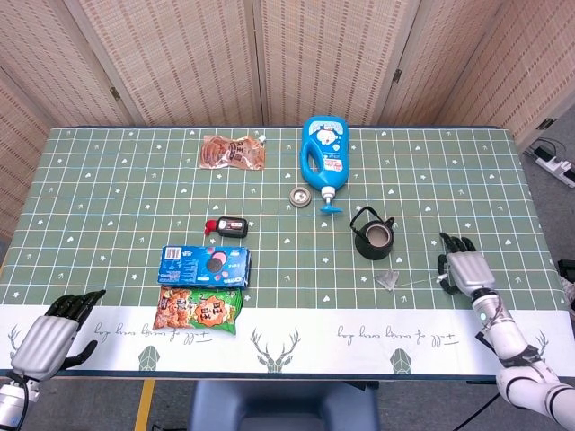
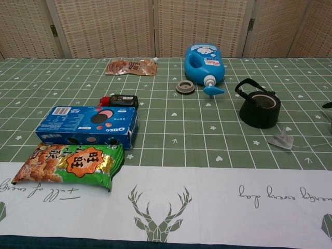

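Gridded green tablecloth [image 1: 108, 180], black round teapot [image 1: 373, 235]

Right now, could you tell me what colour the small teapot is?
The teapot is black, clearest in the chest view.

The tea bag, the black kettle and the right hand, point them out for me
tea bag [image 1: 389, 279], head view, on the pouch's middle.
black kettle [image 2: 258, 113], chest view, on its front wall.
right hand [image 1: 466, 269], head view, on the back of the hand.

A small clear tea bag [image 1: 389, 279] lies flat just beside the black teapot [image 1: 373, 235].
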You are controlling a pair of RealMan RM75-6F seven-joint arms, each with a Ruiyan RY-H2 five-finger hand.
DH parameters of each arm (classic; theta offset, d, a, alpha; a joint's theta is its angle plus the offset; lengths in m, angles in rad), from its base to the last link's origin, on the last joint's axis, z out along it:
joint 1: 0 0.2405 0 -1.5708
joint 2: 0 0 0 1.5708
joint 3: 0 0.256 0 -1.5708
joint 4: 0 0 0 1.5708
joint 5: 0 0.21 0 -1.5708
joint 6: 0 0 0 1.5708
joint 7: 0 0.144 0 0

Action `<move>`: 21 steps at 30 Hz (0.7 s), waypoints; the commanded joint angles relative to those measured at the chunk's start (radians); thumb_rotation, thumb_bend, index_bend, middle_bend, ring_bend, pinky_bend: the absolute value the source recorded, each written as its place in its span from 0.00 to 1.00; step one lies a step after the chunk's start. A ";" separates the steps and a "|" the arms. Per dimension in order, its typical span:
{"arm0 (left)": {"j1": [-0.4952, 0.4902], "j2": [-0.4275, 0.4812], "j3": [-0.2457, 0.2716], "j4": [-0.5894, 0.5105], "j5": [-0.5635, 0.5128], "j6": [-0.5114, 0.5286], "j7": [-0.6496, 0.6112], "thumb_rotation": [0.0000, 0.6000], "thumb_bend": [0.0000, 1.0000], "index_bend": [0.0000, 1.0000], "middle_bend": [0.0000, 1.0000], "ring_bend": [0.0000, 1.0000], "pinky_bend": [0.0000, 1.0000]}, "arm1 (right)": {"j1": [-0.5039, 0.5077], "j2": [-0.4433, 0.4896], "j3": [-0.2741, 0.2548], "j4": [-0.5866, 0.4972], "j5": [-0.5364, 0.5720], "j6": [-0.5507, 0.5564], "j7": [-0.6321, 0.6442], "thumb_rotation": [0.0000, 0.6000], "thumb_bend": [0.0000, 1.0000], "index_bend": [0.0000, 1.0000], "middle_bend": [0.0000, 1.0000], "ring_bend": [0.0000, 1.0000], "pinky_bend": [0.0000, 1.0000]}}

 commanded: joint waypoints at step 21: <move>-0.001 -0.003 0.001 -0.001 0.002 -0.003 0.009 1.00 0.33 0.00 0.10 0.14 0.13 | -0.009 0.142 0.057 -0.235 -0.033 0.140 0.038 1.00 0.40 0.58 0.00 0.00 0.00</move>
